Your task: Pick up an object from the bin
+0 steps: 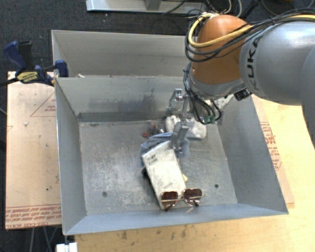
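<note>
Bin centre, slightly toward 1 o'clock | gripper (179,136) at 12 o'clock end of white box (164,175); opening: cannot tell | sunglasses (181,196) at box's 6 o'clock end | risk: end-grasp likely tips box, slips.

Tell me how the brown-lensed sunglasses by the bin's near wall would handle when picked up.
The brown-lensed sunglasses look thin-framed, so probably light and somewhat fragile. Their smooth lenses may slip in a grip. Lying flat, they would likely slide, not roll.
</note>
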You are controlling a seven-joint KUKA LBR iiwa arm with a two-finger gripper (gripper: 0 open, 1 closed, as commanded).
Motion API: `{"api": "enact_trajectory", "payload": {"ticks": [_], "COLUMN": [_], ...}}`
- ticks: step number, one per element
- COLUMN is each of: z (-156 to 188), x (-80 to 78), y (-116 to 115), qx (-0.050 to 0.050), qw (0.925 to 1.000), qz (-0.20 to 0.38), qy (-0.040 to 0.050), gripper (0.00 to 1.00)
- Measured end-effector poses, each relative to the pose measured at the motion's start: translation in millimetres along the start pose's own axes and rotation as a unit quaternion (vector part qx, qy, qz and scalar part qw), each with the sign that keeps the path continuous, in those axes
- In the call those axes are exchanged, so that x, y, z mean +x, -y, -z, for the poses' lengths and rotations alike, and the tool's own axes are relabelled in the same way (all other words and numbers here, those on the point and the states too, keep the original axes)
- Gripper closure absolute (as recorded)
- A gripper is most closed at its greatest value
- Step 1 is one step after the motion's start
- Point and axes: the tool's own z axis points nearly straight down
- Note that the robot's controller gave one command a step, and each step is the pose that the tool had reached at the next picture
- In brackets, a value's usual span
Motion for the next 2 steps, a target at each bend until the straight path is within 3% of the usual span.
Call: {"api": "enact_trajectory", "payload": {"ticks": [1, 2], "z": [0.0, 0.0], "x": [0.1, 0.0], "y": [0.0, 0.0], "qx": [0.000, 0.000], "qw": [1.0000, 1.0000], "qz": [0.000, 0.000], "qy": [-0.0002, -0.0002], "gripper": [1.00, 1.00]}}
